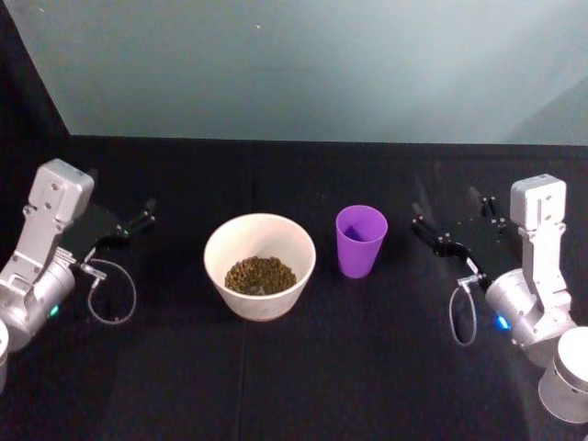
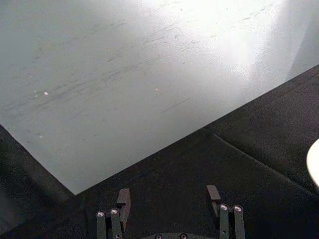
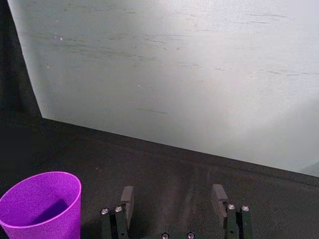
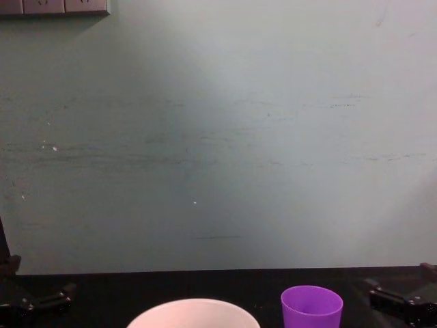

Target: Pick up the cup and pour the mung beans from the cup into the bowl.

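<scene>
The bowl is being seen near the middle of the black table in the head view, upright, with a heap of mung beans lying in its bottom. The cup is standing upright just beside the bowl, at about 2 o'clock from it, the two not touching. In the right wrist view the inside of the cup is being shown, and no beans can be made out in the part that is visible.

The right gripper is being held at 3 o'clock from the cup, near it but apart, with its fingers spread apart and nothing between them; the cup is sitting off to one side of them rather than inside the gap. The left gripper is being held at 9 o'clock from the bowl, well apart from it. Its fingers are likewise being kept apart, with only bare table between them, and an edge of the bowl is being caught at the border of that wrist view.

In the chest view the bowl's rim and the cup are being seen side by side before a pale wall.
</scene>
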`<action>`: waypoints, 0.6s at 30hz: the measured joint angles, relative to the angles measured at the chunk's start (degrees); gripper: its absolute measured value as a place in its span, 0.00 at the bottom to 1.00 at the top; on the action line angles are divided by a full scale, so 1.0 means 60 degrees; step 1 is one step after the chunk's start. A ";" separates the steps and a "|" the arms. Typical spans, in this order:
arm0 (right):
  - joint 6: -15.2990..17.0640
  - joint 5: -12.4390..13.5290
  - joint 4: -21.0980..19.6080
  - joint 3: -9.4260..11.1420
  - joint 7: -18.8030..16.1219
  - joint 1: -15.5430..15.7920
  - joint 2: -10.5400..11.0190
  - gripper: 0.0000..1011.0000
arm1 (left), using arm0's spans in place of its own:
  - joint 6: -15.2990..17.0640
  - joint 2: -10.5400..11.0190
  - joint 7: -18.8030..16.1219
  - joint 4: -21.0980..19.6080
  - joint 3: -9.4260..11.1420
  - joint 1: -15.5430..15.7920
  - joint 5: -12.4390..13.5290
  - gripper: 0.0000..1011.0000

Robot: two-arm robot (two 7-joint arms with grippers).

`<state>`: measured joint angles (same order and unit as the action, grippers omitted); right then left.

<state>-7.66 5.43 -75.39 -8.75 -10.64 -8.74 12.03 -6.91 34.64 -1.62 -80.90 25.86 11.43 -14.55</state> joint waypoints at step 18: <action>-0.0017 0.0036 0.0017 -0.0014 -0.0046 -0.0006 0.0015 0.99 | 0.0000 0.0000 0.0000 0.0000 0.0000 0.0001 0.0000 0.99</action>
<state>-7.76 5.65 -75.29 -8.83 -10.91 -8.78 12.12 -6.91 34.65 -1.62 -80.90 25.86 11.43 -14.55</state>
